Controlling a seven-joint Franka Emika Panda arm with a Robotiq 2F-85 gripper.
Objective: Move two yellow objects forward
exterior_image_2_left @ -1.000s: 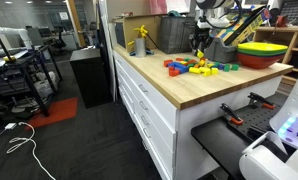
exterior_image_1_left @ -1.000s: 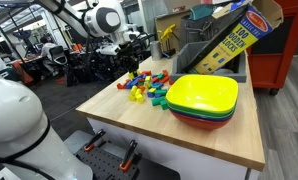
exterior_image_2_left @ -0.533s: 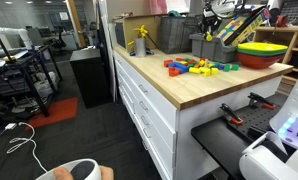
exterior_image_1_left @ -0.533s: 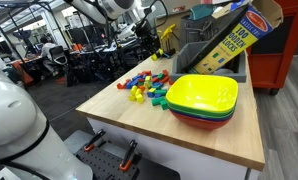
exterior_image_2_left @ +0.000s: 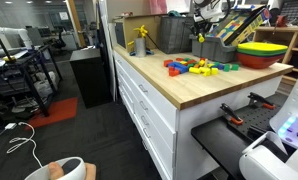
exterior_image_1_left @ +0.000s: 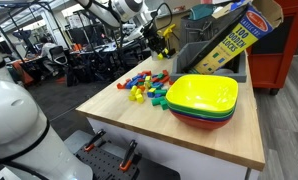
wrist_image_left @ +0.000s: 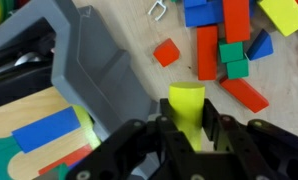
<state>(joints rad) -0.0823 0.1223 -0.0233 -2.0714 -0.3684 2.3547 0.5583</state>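
Gripper clamped on yellow block, held high over table, just right of gray bin in wrist view. 2nd yellow block lies at near edge of block pile, left of bowls.

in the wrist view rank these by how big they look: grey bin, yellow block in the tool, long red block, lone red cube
1. grey bin
2. yellow block, but it sits nearer the camera, so its lead over the next is unsure
3. long red block
4. red cube
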